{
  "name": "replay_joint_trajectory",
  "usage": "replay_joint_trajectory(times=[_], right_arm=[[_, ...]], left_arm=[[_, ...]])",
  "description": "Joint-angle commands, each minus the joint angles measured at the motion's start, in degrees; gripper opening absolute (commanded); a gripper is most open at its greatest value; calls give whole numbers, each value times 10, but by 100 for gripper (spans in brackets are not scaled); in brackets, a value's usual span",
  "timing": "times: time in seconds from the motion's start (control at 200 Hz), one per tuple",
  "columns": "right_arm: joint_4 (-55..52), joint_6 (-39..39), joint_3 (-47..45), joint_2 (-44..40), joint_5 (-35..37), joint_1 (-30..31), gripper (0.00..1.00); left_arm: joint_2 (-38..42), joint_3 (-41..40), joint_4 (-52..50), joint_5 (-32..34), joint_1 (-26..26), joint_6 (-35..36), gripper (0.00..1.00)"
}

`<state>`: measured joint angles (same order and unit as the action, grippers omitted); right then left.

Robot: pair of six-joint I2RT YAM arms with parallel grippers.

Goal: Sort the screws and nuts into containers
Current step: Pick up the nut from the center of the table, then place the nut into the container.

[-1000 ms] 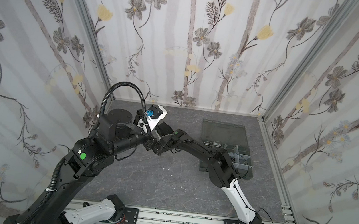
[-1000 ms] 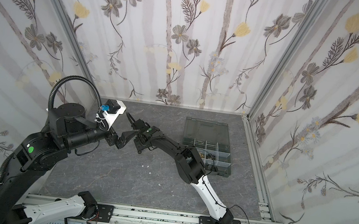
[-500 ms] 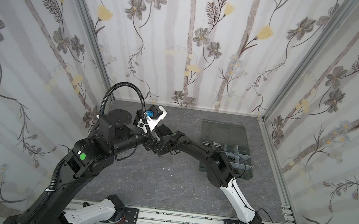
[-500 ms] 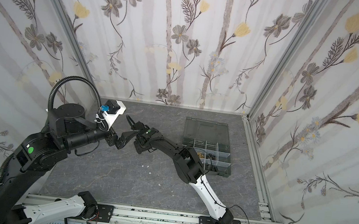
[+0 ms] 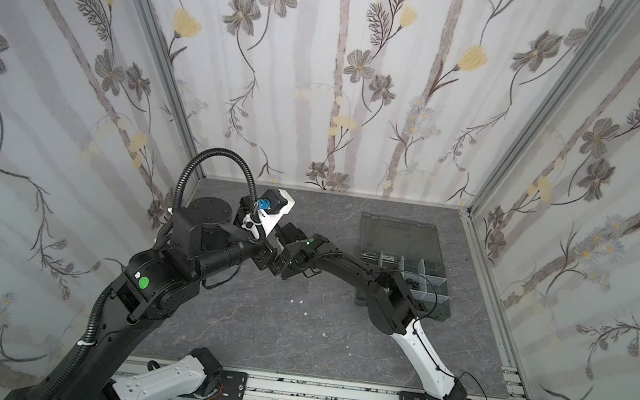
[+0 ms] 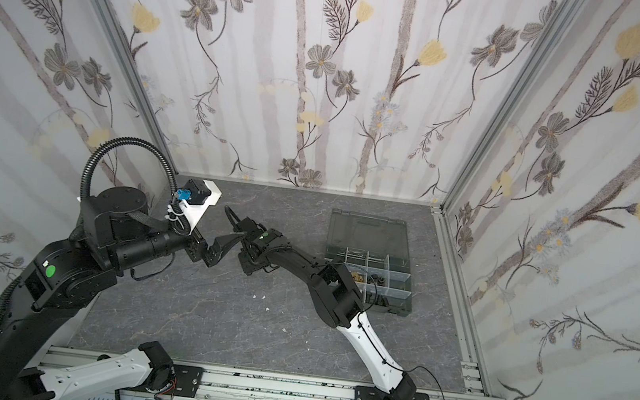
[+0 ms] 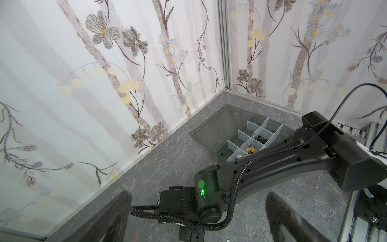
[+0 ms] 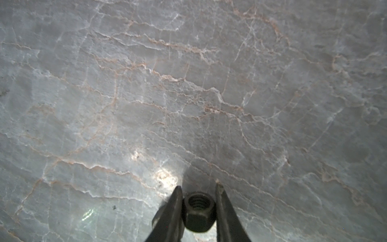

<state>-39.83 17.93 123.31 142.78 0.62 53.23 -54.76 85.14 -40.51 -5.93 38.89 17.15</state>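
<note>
Pinches the right gripper [image 8: 198, 185] onto opposite flats of a dark nut [image 8: 198, 211] on the grey tabletop [image 8: 188, 83], presumably for a square lift toward the organizer box [image 6: 368, 232] well apart, with the left gripper [image 7: 199, 193] spread wide, empty, nearby.

Left gripper [image 7: 198, 193] spread wide beside the right wrist [image 6: 263, 240], right gripper [image 8: 198, 186] pointing down (jaws closed against a nut [image 8: 198, 209])

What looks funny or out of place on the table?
One dark nut is well away from the organizer box where the others sit. It is pinched in the right pincer, low over the table. A few tiny white crumbs also litter the table's middle.
</note>
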Motion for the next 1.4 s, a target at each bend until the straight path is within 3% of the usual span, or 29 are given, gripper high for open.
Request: replay_joint_trajectory(times=[0.0, 0.29, 0.495, 0.809, 0.989, 1.399], right_arm=[[-21, -1, 3, -2, 16, 0, 21], [-25, -24, -40, -75, 51, -18, 17], [-2, -32, -173, -190, 68, -59, 17], [37, -26, -480, -430, 98, -244, 17], [43, -27, -567, -529, 95, -324, 18], [54, -57, -622, -558, 96, -411, 18]], left_arm=[[6, -2, 15, 14, -1, 7, 100], [8, -9, 18, 12, 0, 8, 100], [11, -10, 19, 20, -1, 10, 100], [9, -13, 17, 24, 0, 11, 100], [4, -7, 14, 19, 0, 11, 100], [-5, 4, 11, 13, 0, 11, 100]])
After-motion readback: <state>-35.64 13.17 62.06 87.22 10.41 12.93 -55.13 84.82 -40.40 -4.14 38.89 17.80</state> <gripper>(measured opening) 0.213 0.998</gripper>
